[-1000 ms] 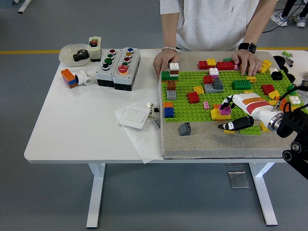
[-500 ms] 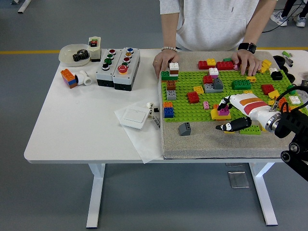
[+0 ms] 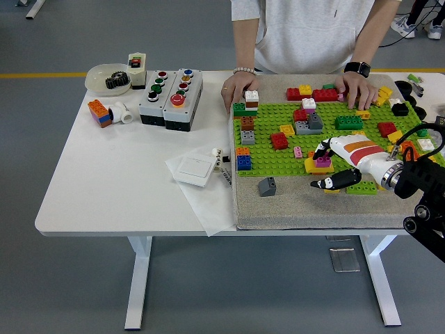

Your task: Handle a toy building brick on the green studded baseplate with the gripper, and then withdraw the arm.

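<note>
The green studded baseplate (image 3: 278,156) lies on a grey mat and carries several bricks. A small magenta brick (image 3: 323,162) sits on a yellow brick (image 3: 313,167) near the middle of the plate's front edge. My right hand (image 3: 327,167), white with orange stripes, reaches in from the right and straddles this stack. Its black fingertips (image 3: 324,147) hang over the magenta brick's far side. The black thumb (image 3: 332,183) stretches out on the near side, apart from the bricks. The hand is open. A flat green brick (image 3: 361,188) lies under the wrist.
A person stands at the far side with one hand (image 3: 236,90) and the other hand (image 3: 358,89) resting on the mat's far edge. A grey sloped brick (image 3: 267,186) lies on the mat (image 3: 292,209). Button boxes (image 3: 170,97), a white switch (image 3: 193,169) and a bowl (image 3: 104,78) are to the left.
My right hand has crept slightly left and toward the near edge over the magenta and yellow stack. The bricks and the person's hands have stayed put.
</note>
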Robot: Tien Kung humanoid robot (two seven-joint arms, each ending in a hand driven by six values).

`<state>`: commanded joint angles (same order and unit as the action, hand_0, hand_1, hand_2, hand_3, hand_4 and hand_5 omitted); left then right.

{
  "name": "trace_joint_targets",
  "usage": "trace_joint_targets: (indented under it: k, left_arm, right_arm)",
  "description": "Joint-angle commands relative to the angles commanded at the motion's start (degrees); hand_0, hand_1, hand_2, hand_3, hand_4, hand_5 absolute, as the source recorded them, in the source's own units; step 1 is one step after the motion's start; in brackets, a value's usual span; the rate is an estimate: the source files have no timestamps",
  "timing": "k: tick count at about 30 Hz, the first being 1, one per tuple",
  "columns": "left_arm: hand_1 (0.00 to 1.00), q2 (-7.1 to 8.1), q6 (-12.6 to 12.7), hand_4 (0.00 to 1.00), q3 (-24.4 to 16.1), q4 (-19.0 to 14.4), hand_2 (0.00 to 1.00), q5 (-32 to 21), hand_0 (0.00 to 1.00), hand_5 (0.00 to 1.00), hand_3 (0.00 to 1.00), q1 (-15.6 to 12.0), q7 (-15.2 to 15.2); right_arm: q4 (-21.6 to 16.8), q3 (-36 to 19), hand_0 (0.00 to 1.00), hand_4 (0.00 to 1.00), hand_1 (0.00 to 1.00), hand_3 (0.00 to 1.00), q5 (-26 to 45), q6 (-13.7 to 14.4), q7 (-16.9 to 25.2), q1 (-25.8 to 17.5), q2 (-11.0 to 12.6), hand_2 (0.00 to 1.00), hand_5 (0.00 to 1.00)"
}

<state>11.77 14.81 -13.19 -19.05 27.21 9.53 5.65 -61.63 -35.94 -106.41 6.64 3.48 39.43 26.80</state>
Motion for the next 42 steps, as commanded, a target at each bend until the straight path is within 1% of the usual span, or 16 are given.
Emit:
trace_joint_targets:
  k: [11,29,42]
  left_arm:
    - [0.804,0.06,0.03,0.648,0.09,0.02,0.780,-0.13,0.805,0.646,0.618,0.09,-0.02]
    - [0.804,0.02,0.08,0.648,0.21,0.05,0.780,-0.39,0.805,0.646,0.617,0.03,-0.09]
    - [0.804,-0.02,0.02,0.647,0.07,0.08,0.781,-0.18,0.807,0.646,0.618,-0.24,0.02]
  right_arm:
    - [1.25,-0.03,0.562,0.949,0.584,0.594,0.00,-0.24,0.02,0.60,-0.36,0.631,0.412]
    - [1.24,0.14,0.557,0.951,0.584,0.597,0.21,-0.68,-0.07,0.51,-0.30,0.633,0.412]
    - [-0.77,-1.16,0.557,0.953,0.585,0.597,-0.50,-0.66,-0.32,0.16,0.28,0.635,0.415]
